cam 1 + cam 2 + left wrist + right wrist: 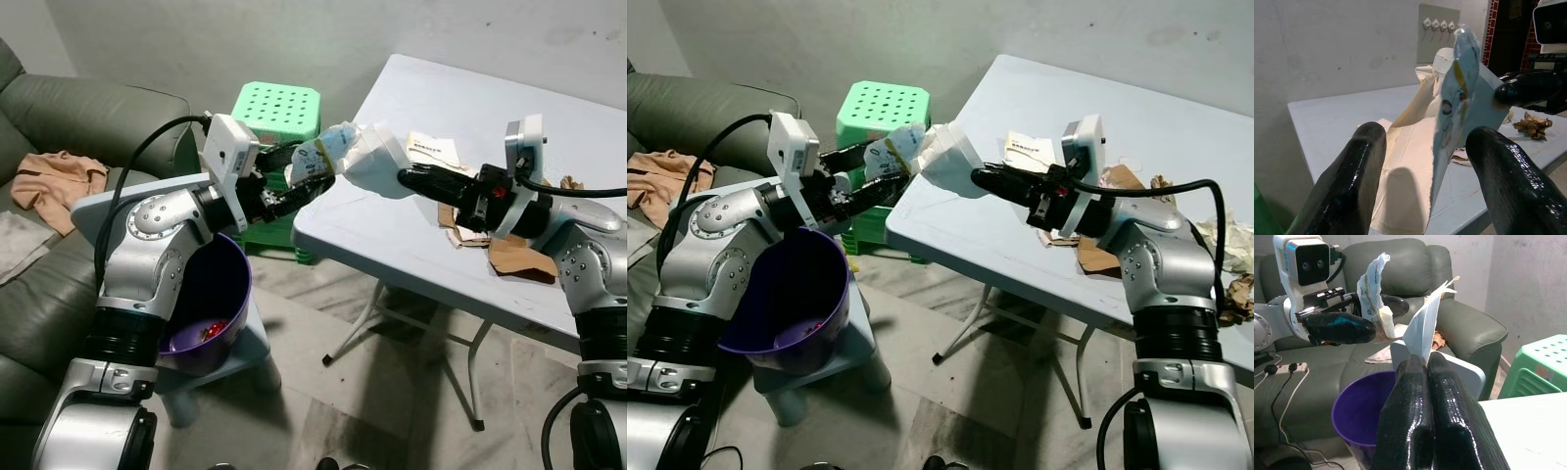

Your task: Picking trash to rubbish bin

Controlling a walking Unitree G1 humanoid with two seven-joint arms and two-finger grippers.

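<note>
The right gripper [1422, 363] is pinching the crumpled white paper [367, 157] between closed fingers, holding it off the white surface's [392, 235] corner. The left gripper [313, 176] is reaching in with fingers spread around the paper's printed end (contact unclear). The purple bin [789, 294] is sitting below, beside the sofa [59, 108].

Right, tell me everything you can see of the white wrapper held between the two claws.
The white wrapper is a crumpled sheet of thin paper or plastic, white with a pale blue printed end showing a yellow streak. It hangs in the air past the corner of the white table, above and beside the purple bin. The right claw is shut on one edge, its fingers pressed together. The left claw brackets the printed end with its fingers spread either side. Nothing else touches it.
</note>
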